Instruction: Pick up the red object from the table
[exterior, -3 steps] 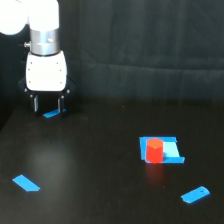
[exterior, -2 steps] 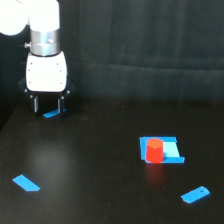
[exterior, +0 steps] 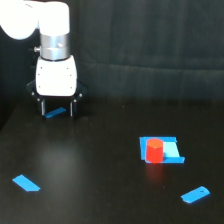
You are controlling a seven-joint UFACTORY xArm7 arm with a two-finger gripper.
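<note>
gripper (exterior: 56, 107) open, far from the red object (exterior: 154, 151).
exterior view: its fingers hung apart over the table (exterior: 100, 175), holding nothing (a blue strip (exterior: 55, 112) showed between them); the red object sat on a blue square piece (exterior: 167, 149), well toward the view's right.

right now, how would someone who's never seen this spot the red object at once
Start from the black table and look toward the exterior view's right, away from the gripper. There lies a flat blue square piece, and the red object stands at its left edge: the only red, chunky thing among flat blue pieces.
</note>
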